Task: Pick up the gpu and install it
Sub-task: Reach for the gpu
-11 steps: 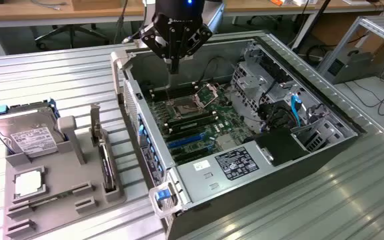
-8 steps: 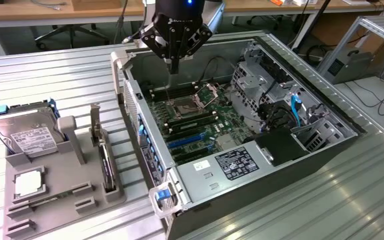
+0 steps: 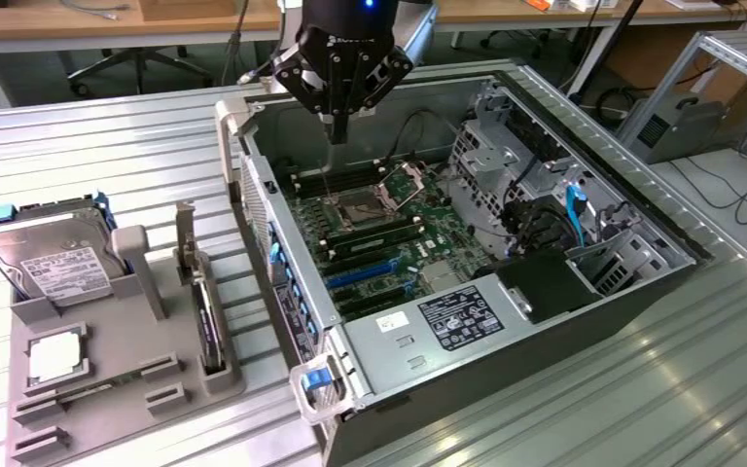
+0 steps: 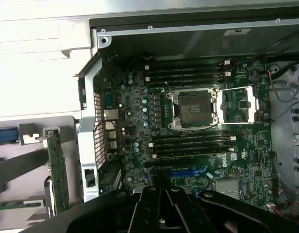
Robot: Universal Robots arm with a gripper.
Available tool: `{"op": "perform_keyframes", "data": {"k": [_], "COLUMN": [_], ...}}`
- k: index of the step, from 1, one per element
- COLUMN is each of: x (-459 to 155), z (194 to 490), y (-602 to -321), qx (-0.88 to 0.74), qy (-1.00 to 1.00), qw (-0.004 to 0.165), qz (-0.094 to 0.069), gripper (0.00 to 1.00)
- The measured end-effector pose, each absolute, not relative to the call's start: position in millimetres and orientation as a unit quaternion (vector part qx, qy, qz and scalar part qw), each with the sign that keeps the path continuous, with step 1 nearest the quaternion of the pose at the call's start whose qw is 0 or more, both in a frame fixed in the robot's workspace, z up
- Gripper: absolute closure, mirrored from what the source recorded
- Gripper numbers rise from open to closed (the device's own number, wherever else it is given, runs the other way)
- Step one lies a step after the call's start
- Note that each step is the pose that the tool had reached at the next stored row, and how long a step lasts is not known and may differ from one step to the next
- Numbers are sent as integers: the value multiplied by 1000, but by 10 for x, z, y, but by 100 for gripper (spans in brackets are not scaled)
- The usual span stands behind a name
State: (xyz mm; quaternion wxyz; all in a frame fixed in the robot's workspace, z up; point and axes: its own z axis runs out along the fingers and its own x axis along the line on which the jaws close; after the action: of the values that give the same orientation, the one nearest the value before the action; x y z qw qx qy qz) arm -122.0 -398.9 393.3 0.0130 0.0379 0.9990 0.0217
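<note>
With the fingers of the gripper (image 3: 337, 136) pressed shut on nothing above the motherboard (image 3: 376, 233) and the gpu (image 3: 207, 316) seen standing well aside of them, pick-up is judged unstarted; parted fingers are called for.

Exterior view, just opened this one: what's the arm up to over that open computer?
The robot arm's hand hangs over the open computer case, above the motherboard, with its fingers shut and nothing held. The graphics card stands on edge in the gray rack at the exterior view's left, beside the case, untouched. So the pickup has not been done, and the card is not in the computer.
</note>
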Motion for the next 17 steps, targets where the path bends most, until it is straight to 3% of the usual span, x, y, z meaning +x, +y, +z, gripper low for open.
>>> {"op": "perform_keyframes", "data": {"k": [17], "x": [-1478], "z": [3933], "y": [-3989], "qx": [38], "qy": [999], "qw": [13], "qz": [22], "gripper": [89]}}
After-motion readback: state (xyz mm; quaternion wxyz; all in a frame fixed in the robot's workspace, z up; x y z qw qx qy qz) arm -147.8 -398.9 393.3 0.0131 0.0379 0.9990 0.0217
